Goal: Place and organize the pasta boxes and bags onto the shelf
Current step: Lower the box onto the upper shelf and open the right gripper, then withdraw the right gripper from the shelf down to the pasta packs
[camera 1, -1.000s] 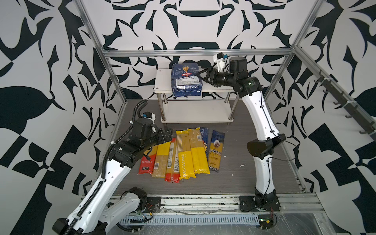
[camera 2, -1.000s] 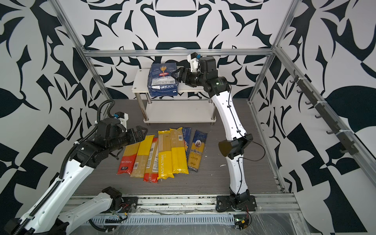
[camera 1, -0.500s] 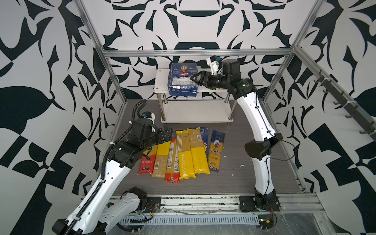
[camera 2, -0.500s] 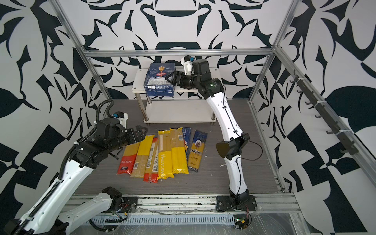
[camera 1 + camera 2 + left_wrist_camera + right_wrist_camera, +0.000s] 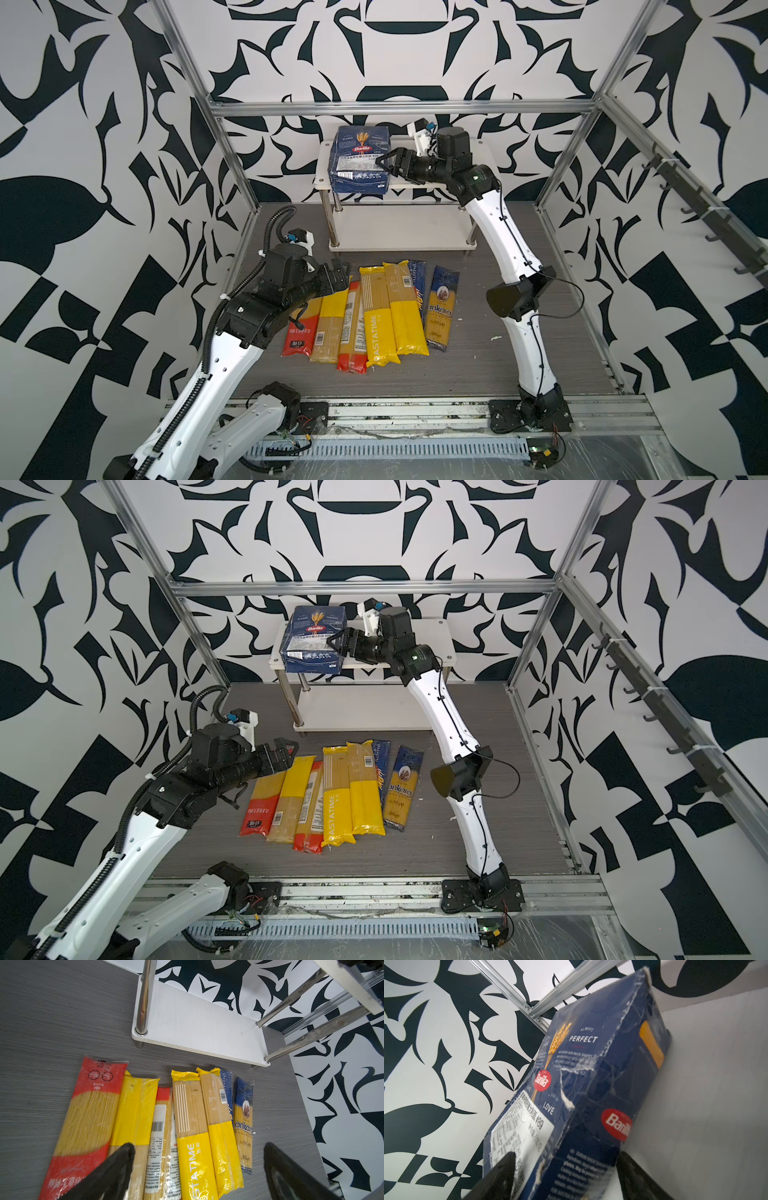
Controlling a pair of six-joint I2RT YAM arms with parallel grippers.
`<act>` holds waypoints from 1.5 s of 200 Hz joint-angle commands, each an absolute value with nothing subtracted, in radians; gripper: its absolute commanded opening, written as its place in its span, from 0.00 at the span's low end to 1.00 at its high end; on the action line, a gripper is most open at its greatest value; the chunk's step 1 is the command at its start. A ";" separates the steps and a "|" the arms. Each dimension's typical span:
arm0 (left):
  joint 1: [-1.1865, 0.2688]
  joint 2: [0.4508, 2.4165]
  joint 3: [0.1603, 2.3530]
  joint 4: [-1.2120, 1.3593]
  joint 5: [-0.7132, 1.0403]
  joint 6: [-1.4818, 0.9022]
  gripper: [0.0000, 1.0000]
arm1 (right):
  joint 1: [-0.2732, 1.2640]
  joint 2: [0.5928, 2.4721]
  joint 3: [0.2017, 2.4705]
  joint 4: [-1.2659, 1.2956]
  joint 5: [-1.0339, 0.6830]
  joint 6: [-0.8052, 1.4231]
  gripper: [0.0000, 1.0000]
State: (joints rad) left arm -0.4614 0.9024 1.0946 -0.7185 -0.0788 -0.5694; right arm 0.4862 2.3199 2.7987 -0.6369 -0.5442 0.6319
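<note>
We see the right gripper [image 5: 388, 165] reaching across the top board [image 5: 438, 631] of the small white two-tier shelf on chrome posts [image 5: 399, 226]. Its fingers [image 5: 502, 1174] are closed on a corner of the wide dark-blue Barilla cardboard box with the wheat emblem [image 5: 359, 166]. In the right wrist view one finger lies over the white label on the emblem face and the other sits against the opposite side, with the creased cardboard filling the gap between them. The box is at the left end of the top board in both top views, its emblem face turned up. We cannot tell whether it rests fully on the board or is slightly raised. The lower board is bare. The left gripper [image 5: 341, 274] hangs above the far ends of the slim plastic spaghetti bags, which lie side by side on the grey wood-grain surface [image 5: 498, 365] in front of the shelf. Its fingers [image 5: 116, 1167] are spread wide with nothing between them. From the left the row runs from a red-and-clear bag [image 5: 299, 328], through yellow-and-clear ones that include the yellow "PASTATIME" bag [image 5: 376, 328], to the blue-topped "ankara" bag [image 5: 440, 307] at the right end. The long narrow dark-blue spaghetti box [image 5: 417, 274] lies just left of the "ankara" bag, partly covered by the yellow bag beside it.
</note>
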 commanded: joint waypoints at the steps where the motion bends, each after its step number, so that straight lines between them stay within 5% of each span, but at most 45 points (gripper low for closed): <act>1: -0.451 0.896 1.077 -0.737 -0.077 -0.552 1.00 | 0.493 2.360 2.839 -0.582 -0.565 0.671 0.79; 66: -0.441 0.886 1.064 -0.736 -0.070 -0.559 1.00 | 0.490 2.292 2.806 -0.597 -0.561 0.627 0.87; 117: -0.441 0.816 1.069 -0.780 -0.117 -0.578 1.00 | 0.474 2.038 2.698 -0.763 -0.501 0.498 0.90; 217: -0.441 0.710 0.943 -0.852 -0.091 -0.650 1.00 | 0.686 1.214 1.161 -0.489 -0.215 0.596 0.89; 300: -0.448 0.575 0.633 -0.724 0.041 -0.846 0.99 | 0.785 1.066 0.747 -0.370 -0.106 0.670 0.88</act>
